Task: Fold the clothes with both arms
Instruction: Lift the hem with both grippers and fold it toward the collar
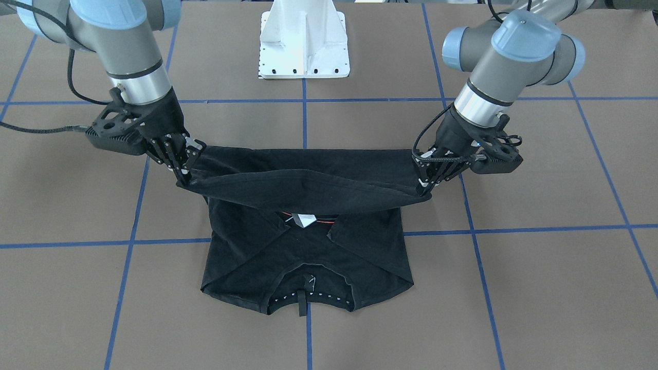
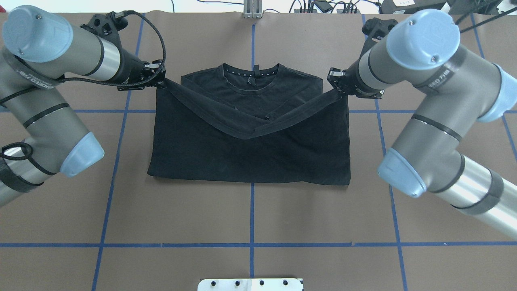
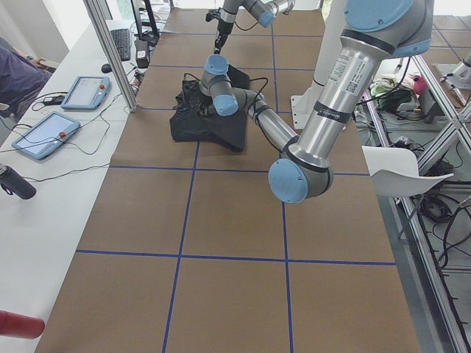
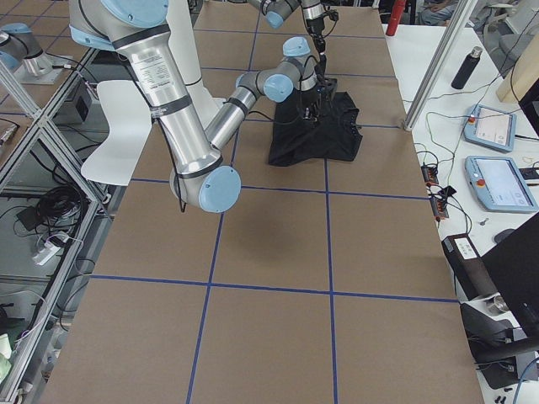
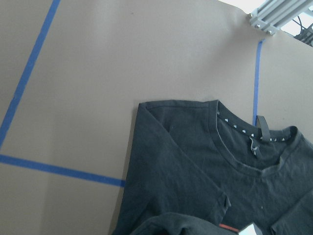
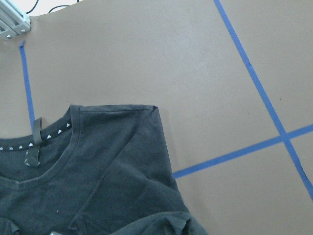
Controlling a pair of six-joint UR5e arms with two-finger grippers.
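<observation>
Two grip points carry the load at this step. The left fingers (image 1: 436,168) are clenched on one corner of the hem (image 2: 250,130) of the black T-shirt (image 2: 250,157). The right fingers (image 1: 174,155) are clenched on the opposite corner. Both corners are raised off the bench (image 2: 250,214). The hem hangs between them in a shallow V, lowest at mid-span, because nothing supports it there.

Location of the garment: centred on the bench between the two arms, with the collar (image 2: 250,76) on the side away from the robot base. The collar end lies flat. The part nearer the robot slopes up from the bench to the gripped corners.

The sleeves (image 1: 241,241) lie turned inward over the body, so the outline is close to a rectangle. In the front-facing view a small part of the white logo (image 1: 303,220) shows under the raised hem.

Reason for the hold: gripping both hem corners at matched height and spread keeps the edge square to the garment, so it can be laid parallel to the collar.

Judged step: the bottom-to-top fold, with the hem not yet set down. The next move calls for equal travel of both arms toward the collar. Unequal travel would skew the fold, and the mid-span slack could crease on landing.
</observation>
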